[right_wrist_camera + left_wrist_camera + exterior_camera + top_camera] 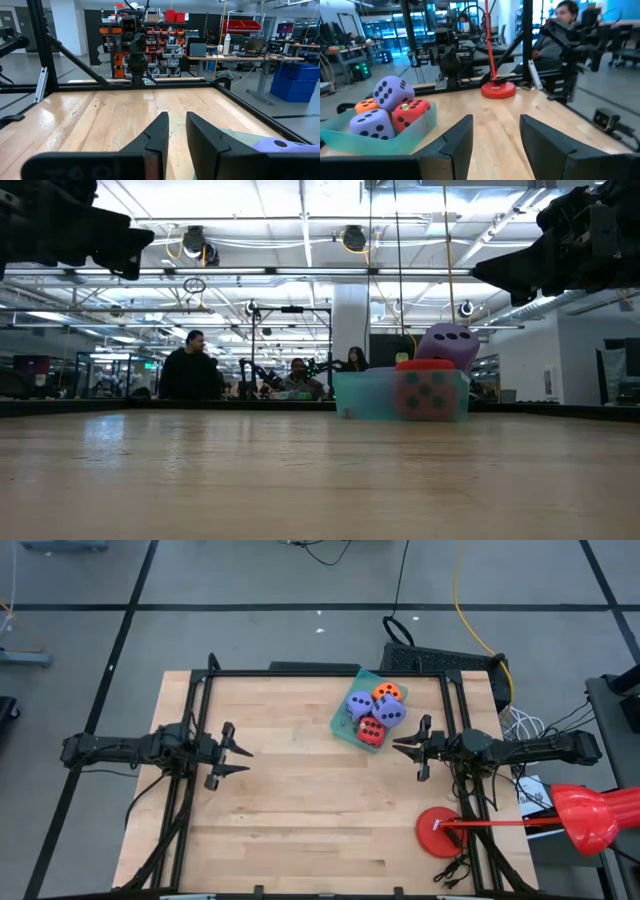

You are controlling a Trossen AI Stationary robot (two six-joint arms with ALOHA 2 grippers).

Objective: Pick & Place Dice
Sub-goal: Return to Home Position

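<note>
Left gripper (246, 760): fingers apart, empty, mid-left of the high view. Right gripper (400, 748): fingers slightly apart, empty, mid-right. All four dice (389, 712) heaped in teal tray (338, 722), upper centre-right. None loose on table (300, 810); placing looks finished.

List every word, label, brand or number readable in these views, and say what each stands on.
No text can be read in any view.
The dice in the teal tray: dark pips only, no numerals.
The white sheet beside the table's right edge: dark print, too small to read.
The shelves in the room behind: any labels are too blurred to read.
</note>
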